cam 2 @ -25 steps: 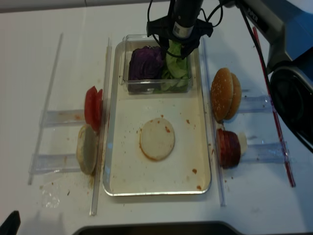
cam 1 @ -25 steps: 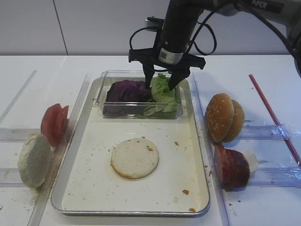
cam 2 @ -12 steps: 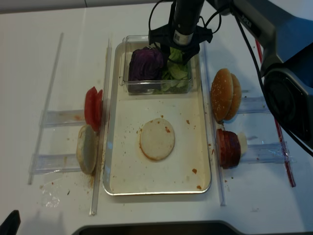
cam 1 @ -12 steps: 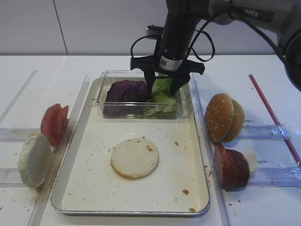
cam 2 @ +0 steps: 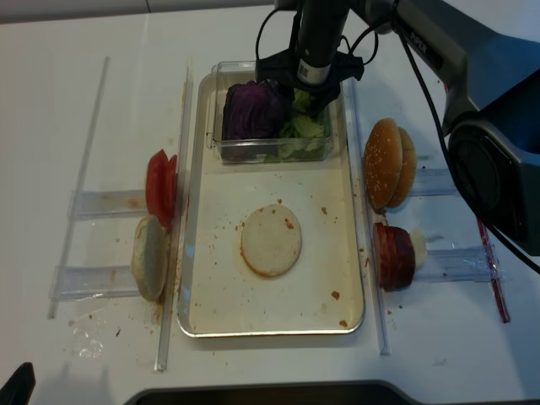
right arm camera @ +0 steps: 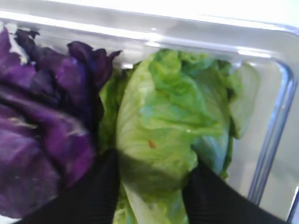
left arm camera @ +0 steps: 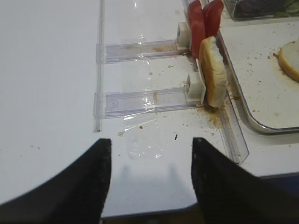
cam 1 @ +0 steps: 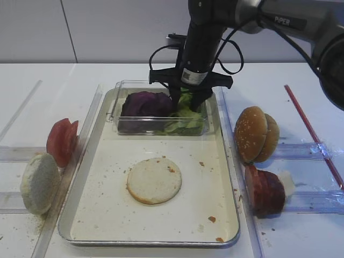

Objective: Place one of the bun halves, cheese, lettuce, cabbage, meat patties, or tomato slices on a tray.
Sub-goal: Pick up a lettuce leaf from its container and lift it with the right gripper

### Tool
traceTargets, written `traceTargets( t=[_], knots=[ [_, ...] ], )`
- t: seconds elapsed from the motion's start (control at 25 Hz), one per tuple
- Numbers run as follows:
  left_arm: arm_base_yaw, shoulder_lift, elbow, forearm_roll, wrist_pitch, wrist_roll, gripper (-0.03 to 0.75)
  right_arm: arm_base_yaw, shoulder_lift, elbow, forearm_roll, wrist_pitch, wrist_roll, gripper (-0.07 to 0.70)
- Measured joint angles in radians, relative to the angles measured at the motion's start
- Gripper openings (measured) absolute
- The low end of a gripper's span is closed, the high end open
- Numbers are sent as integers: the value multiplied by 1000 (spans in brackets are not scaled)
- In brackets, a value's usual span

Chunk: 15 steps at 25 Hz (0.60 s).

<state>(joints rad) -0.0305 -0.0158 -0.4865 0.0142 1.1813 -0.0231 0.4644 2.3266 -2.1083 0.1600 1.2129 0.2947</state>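
The silver tray (cam 1: 107, 215) holds one flat pale bun base (cam 1: 154, 180) at its middle. At the tray's far end a clear plastic box (cam 1: 156, 126) contains purple cabbage (cam 1: 145, 103) on the left and green lettuce (cam 1: 188, 115) on the right. My right gripper (cam 1: 190, 99) reaches straight down into the box. In the right wrist view its two black fingers press against both sides of a lettuce (right arm camera: 163, 121) leaf, with the cabbage (right arm camera: 42, 140) just to the left. My left gripper (left arm camera: 152, 182) hovers open over bare table, holding nothing.
Left of the tray, tomato slices (cam 1: 62, 141) and a pale bun base (cam 1: 39, 184) stand on edge in clear racks. On the right stand sesame bun tops (cam 1: 256, 134) and meat patties (cam 1: 264, 191). A red rod (cam 1: 312, 134) lies at far right.
My right gripper has sunk deeper into the clear box and its fingers have narrowed onto the lettuce leaf. The left gripper and the other food are unchanged.
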Motion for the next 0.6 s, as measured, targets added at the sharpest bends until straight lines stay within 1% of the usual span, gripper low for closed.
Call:
traceTargets(
  t=[0.16,0.36,0.52,0.6],
  knots=[
    [0,0,0,0,0,0,354,0,0,0,-2,4,0,243],
    [0,0,0,0,0,0,354,0,0,0,-2,4,2,173],
    [0,0,0,0,0,0,354,0,0,0,-2,4,4,54],
    [0,0,0,0,0,0,354,0,0,0,-2,4,4,21]
  ],
)
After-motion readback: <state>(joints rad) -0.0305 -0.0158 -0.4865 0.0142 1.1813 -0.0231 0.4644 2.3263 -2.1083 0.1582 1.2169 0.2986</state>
